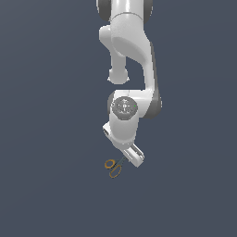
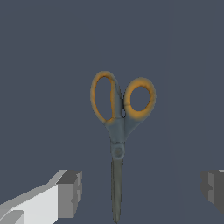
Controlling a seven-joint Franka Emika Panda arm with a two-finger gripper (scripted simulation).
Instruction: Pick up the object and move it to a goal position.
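A small pair of scissors (image 1: 113,167) with two orange-yellow loop handles and thin dark blades lies on the dark grey floor. In the wrist view the scissors (image 2: 118,131) are shut, and their blades run between my two fingers. My gripper (image 2: 140,190) is open, with one grey pad (image 2: 70,192) on one side of the blades and the other pad (image 2: 213,186) far on the other side. Neither pad touches the scissors. In the exterior view the gripper's hand (image 1: 132,155) hovers just over the blade end, hiding the blades and the fingers.
The dark grey floor (image 1: 51,139) is plain all around. The white arm (image 1: 132,55) reaches in from the top of the exterior view.
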